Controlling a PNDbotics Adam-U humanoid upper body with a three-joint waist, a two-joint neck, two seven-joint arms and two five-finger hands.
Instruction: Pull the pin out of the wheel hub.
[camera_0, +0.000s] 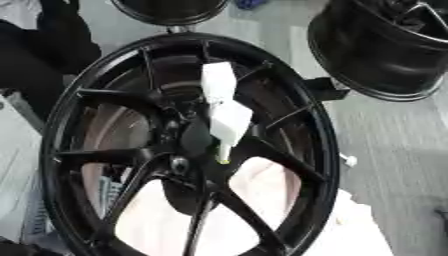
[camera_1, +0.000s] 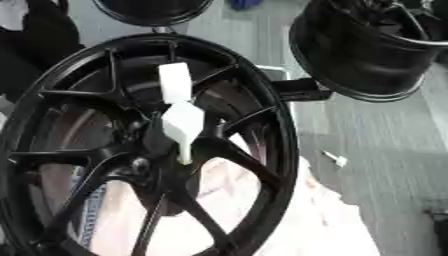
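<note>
1. A large black spoked wheel fills most of both views, lying nearly flat, with its rim running from the top centre down to the bottom edge
2. At the wheel hub, where the spokes meet, two white block-headed pins stand in the hub, one behind the other
3. The thin shaft of the nearer pin has a small yellowish end right at the hub
4. Neither robot hand is at the hub
5. Behind the lower spokes lies something pale and cloth-like
6. A second black wheel rim is raised above the grey floor at the upper right, well apart
7. A small white piece lies on the floor to the right of the big wheel
</note>
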